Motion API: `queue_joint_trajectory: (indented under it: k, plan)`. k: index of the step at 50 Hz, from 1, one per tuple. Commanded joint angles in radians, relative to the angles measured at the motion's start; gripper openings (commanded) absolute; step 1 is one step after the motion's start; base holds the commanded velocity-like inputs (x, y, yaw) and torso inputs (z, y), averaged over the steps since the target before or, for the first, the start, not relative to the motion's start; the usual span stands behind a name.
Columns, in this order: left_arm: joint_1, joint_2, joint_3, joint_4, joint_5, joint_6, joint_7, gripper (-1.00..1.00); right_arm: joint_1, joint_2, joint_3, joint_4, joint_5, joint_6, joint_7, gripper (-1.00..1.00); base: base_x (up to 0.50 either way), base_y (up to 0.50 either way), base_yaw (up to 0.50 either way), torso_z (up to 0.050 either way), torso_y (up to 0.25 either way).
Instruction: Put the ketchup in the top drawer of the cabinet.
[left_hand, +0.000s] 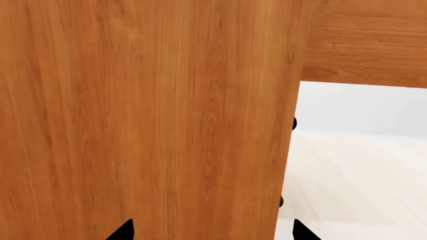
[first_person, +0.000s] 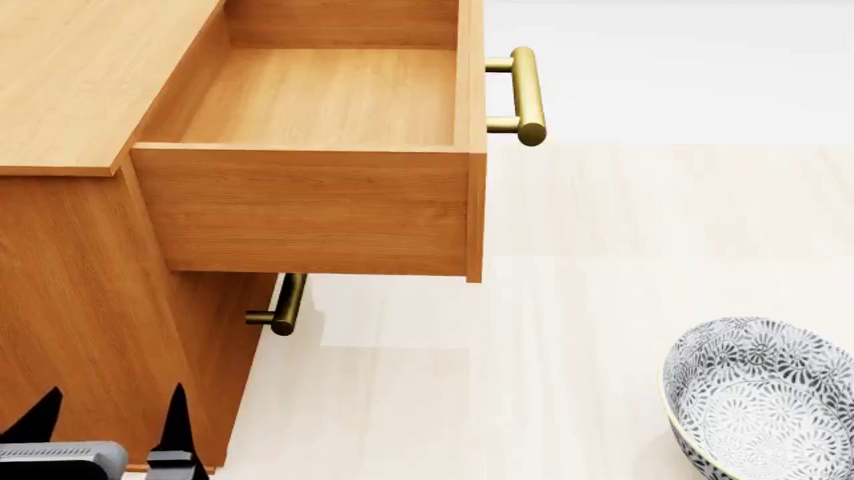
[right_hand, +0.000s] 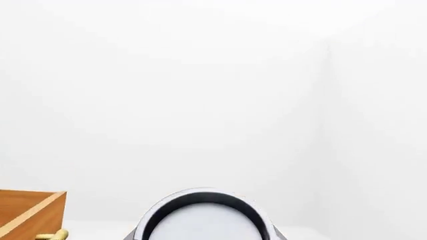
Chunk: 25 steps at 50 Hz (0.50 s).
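**Step in hand: carrying the ketchup to the open top drawer**

**Drawer status.** In the head view the top drawer (first_person: 314, 205) of the cabinet (first_person: 80, 290) stands pulled well out. Its brass handle (first_person: 527, 95) is clear of the cabinet front and its wooden floor is bare. The opening step is judged complete. The lower drawer handle (first_person: 283, 305) sits close against the cabinet front, so that drawer appears closed.

**Left gripper.** The left gripper (first_person: 107, 430) hangs low beside the cabinet's side panel. Its jaws are spread apart and hold nothing. The left wrist view is filled by that wooden panel (left_hand: 147, 120), with the two fingertips (left_hand: 123, 231) at the edge.

**Right gripper.** No finger of the right gripper shows in any view, so its opening cannot be told.

**Ketchup location.** The ketchup (right_hand: 203, 220) is absent from the head view. The right wrist view shows a round silver top with a dark rim close under the camera. This is judged to be the can's lid, carried on the right arm. A corner of the drawer (right_hand: 30, 210) shows low and to one side of it.

**Other items.** A grey-white patterned bowl (first_person: 767, 400) rests on the table (first_person: 601, 250), well apart from the cabinet.

**Next move.** Bring the right arm over the drawer cavity, clear of the front panel and handle. Lower the can inside the walls, then release.
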Motion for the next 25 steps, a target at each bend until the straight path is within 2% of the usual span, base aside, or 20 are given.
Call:
queue_joint_trajectory:
  k: [1, 5, 6, 9, 11, 12, 14, 25]
  plan:
    - [-0.002, 0.0, 0.002, -0.015, -0.004, 0.006, 0.0, 1.0, 0.149, 0.204, -0.307, 0.083, -0.012, -0.209, 0.072, -1.0, 0.0, 0.0, 0.0, 0.0, 0.0]
    - [0.0, 0.0, 0.002, -0.016, -0.005, 0.009, -0.002, 1.0, 0.201, 0.336, -0.518, 0.128, -0.001, -0.419, 0.104, -1.0, 0.0, 0.0, 0.0, 0.0, 0.0]
    - [-0.001, 0.001, 0.003, -0.019, -0.004, 0.011, -0.002, 1.0, 0.176, 0.379, -0.549, 0.143, 0.005, -0.495, 0.103, -1.0, 0.0, 0.0, 0.0, 0.0, 0.0]
    - [0.0, 0.002, 0.003, -0.021, -0.005, 0.014, -0.002, 1.0, 0.17, 0.381, -0.564, 0.152, -0.005, -0.522, 0.088, -1.0, 0.0, 0.0, 0.0, 0.0, 0.0]
    - [0.0, 0.003, 0.005, -0.021, -0.005, 0.016, -0.002, 1.0, 0.47, 0.107, -0.864, 0.164, -0.056, -0.222, 0.04, -1.0, 0.0, 0.0, 0.0, 0.0, 0.0]
    - [0.001, 0.002, 0.006, -0.016, -0.005, 0.014, -0.004, 1.0, 0.62, 0.075, -0.907, 0.174, -0.07, -0.119, 0.033, -1.0, 0.0, 0.0, 0.0, 0.0, 0.0]
    - [0.002, 0.002, 0.006, -0.016, -0.005, 0.017, -0.004, 1.0, 0.859, 0.024, -0.945, 0.197, -0.103, -0.091, 0.018, -1.0, 0.0, 0.0, 0.0, 0.0, 0.0]
    - [-0.002, 0.002, 0.009, -0.018, -0.007, 0.019, -0.007, 1.0, 1.04, -0.184, -1.082, 0.343, -0.244, -0.031, -0.077, -1.0, 0.0, 0.0, 0.0, 0.0, 0.0]
